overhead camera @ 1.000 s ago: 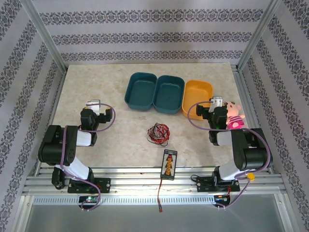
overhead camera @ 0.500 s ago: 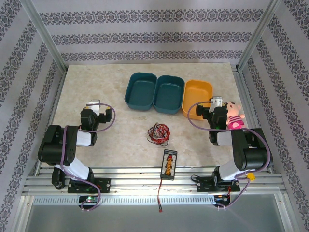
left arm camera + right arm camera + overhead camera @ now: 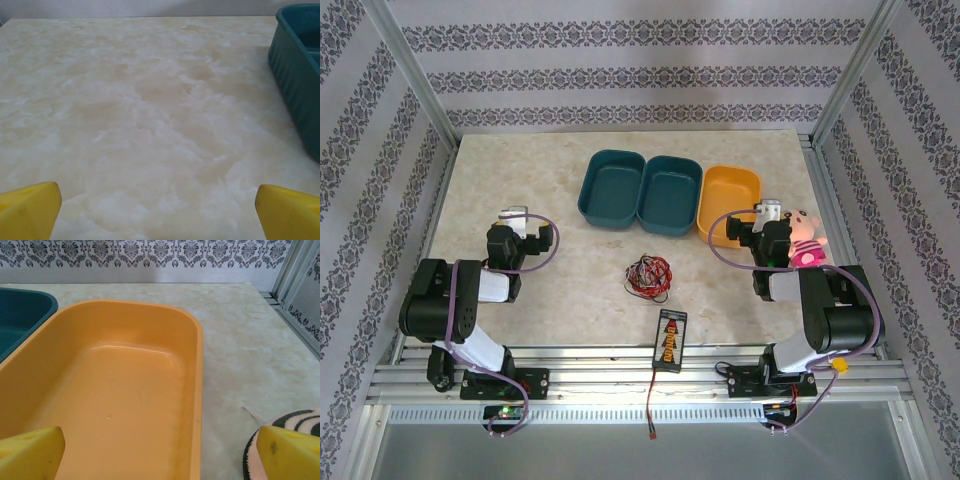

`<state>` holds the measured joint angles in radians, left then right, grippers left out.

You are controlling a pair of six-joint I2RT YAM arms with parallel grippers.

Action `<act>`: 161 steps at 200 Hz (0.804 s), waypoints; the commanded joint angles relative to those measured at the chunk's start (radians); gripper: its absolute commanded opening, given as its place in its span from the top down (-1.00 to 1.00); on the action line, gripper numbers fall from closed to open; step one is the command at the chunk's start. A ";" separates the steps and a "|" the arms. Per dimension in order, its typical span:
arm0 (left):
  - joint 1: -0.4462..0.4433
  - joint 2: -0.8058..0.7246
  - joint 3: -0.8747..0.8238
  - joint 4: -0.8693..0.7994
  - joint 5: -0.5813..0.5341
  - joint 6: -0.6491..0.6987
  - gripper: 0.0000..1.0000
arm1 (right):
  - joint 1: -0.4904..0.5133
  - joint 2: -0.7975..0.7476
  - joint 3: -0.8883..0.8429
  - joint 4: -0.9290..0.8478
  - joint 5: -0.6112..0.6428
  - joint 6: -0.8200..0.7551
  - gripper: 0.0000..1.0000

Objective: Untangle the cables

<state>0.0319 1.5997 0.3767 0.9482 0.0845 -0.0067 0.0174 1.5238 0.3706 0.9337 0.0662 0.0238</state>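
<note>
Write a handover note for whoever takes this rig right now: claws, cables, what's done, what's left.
Left claw: open, empty, low over bare table.
Right claw: open, empty, at the near end of the orange bin, with the plush toy beside it.
Cables: one tangled bundle mid-table between the arms, just beyond the black device. Red and black strands are visible. Neither claw touches it.
Done: nothing, the bundle is knotted.
Left: the whole untangling.
</note>
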 commanded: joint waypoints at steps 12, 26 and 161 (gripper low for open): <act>-0.006 -0.009 0.016 -0.013 0.009 0.004 -0.99 | 0.007 0.009 -0.004 0.037 0.012 0.014 -0.96; -0.006 -0.009 0.015 -0.013 0.008 0.004 -0.99 | 0.007 0.009 -0.004 0.037 0.012 0.014 -0.96; -0.005 -0.366 -0.002 -0.255 -0.080 -0.066 -0.99 | 0.006 -0.199 -0.017 -0.118 0.221 0.081 -0.96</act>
<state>0.0319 1.3342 0.3405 0.8467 0.0170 -0.0231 0.0174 1.3979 0.3702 0.8577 0.1905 0.0616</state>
